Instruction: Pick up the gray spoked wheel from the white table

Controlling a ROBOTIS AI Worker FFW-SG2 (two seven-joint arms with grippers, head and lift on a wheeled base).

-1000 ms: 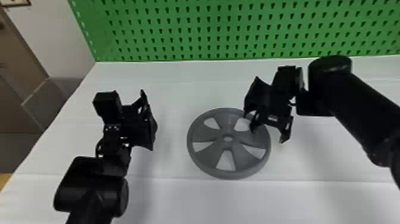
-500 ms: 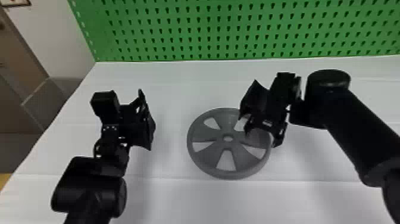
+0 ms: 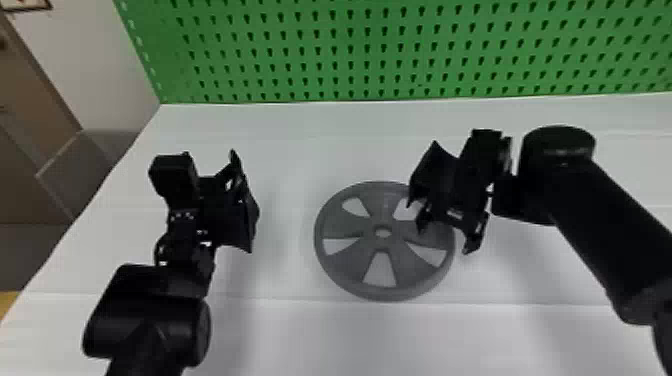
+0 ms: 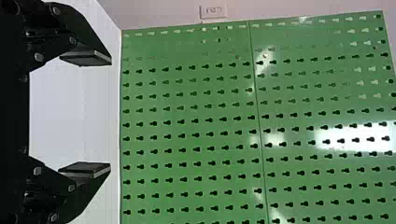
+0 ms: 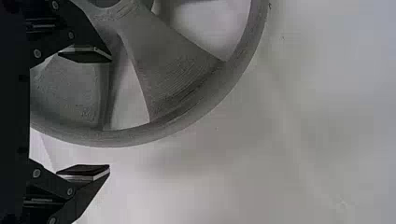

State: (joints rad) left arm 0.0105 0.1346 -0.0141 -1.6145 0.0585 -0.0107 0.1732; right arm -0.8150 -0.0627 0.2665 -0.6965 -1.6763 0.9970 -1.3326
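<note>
Presently, at left, holds the left gripper (image 3: 245, 202) above the white table (image 3: 280, 340) with jaws wide; in the middle, has the gray spoked wheel (image 3: 380, 202) lying flat; at right, holds the right gripper (image 3: 443, 232), wide-jawed too, apparently just above its right side.

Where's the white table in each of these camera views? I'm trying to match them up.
Head view: the white table spreads under both arms, below the green pegboard.
Left wrist view: a pale strip behind the open left gripper, along the pegboard's edge.
Right wrist view: the pale surface around the gray spoked wheel.
Shared landmarks: pegboard, head and left wrist; wheel, head and right wrist.
</note>
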